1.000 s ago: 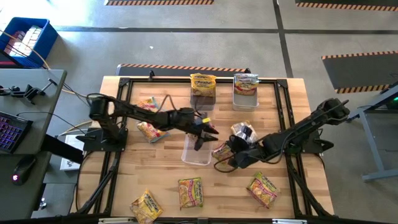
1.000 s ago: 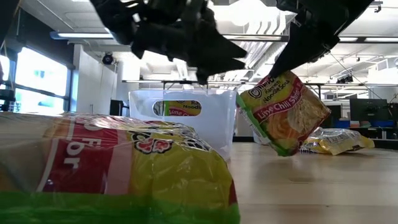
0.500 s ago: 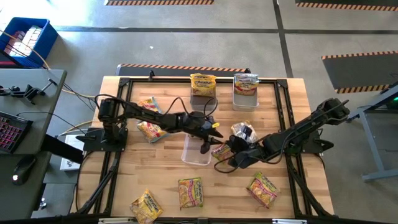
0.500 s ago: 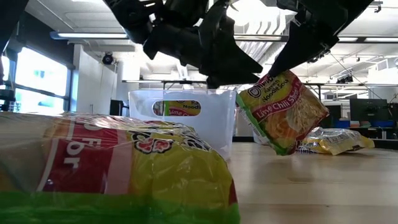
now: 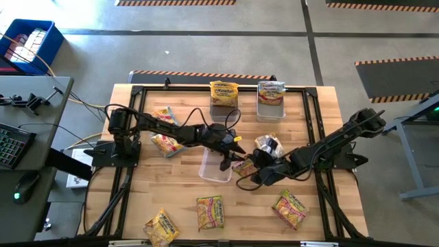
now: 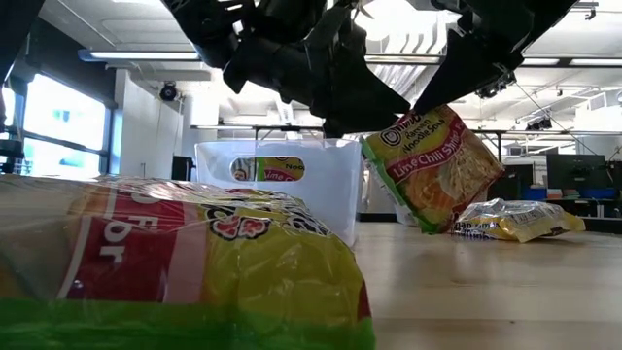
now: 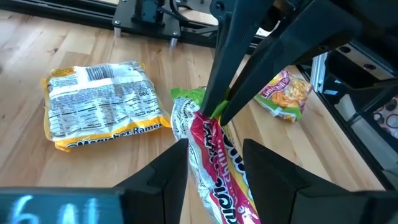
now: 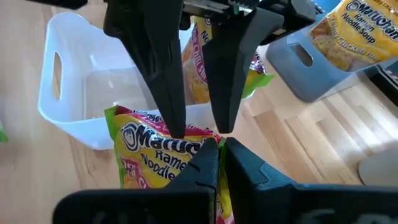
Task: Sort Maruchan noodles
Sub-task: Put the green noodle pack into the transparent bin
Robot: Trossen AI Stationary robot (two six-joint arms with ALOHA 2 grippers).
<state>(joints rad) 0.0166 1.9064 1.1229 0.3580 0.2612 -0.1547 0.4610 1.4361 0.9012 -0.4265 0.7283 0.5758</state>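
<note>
Dangling from the right gripper (image 5: 241,167), pinched shut on its top seam just at 3 o'clock of the clear bin (image 5: 214,173), the lime-chili packet (image 6: 442,167) could tear or drop if the spread left gripper (image 5: 228,159), straddling it, closes and pulls.

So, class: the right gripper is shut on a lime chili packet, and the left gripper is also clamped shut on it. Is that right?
Not quite. The right gripper is shut on the lime chili packet, but the left gripper is open, its fingers either side of the packet, not clamped. The left wrist view shows this.
</note>
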